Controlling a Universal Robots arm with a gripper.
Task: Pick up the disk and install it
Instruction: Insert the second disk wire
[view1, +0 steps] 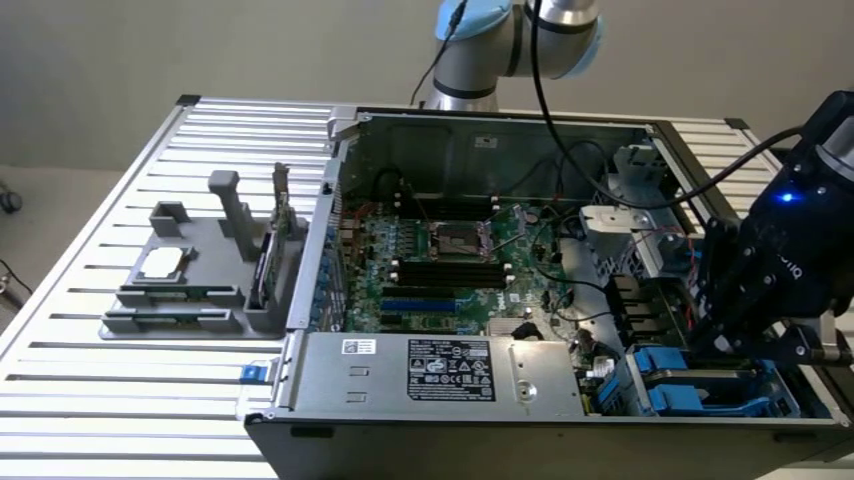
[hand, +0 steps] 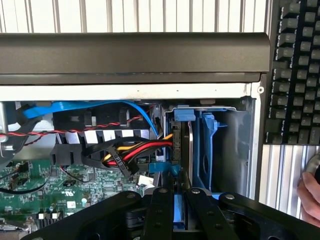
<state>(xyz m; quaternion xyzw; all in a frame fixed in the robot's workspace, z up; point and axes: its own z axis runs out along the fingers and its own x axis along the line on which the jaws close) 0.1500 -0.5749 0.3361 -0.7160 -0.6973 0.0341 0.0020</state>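
Observation:
In the wrist view the disk (hand: 185, 150) stands on edge in the blue drive bay (hand: 207, 150) at the corner of the computer case, with its blue frame clip (hand: 184, 114) at the far end. My gripper (hand: 179, 195) is shut on the disk's near edge, one black finger (hand: 161, 205) on each side of the blue frame. Coloured cables (hand: 135, 152) plug in right beside the disk. In the exterior view my gripper (view1: 750, 345) hangs over the blue bays (view1: 667, 388) at the case's near corner, on the exterior view's right, and hides the disk.
The open case (view1: 334, 180) lies on a slatted metal table (view1: 120, 400), with the motherboard (view1: 441, 260) and a silver power-supply box (view1: 441, 368) inside. A grey holder (view1: 187, 290) with a small chip stands on the exterior view's left. A keyboard (hand: 295, 70) and a person's hand (hand: 310, 192) lie beyond the case wall.

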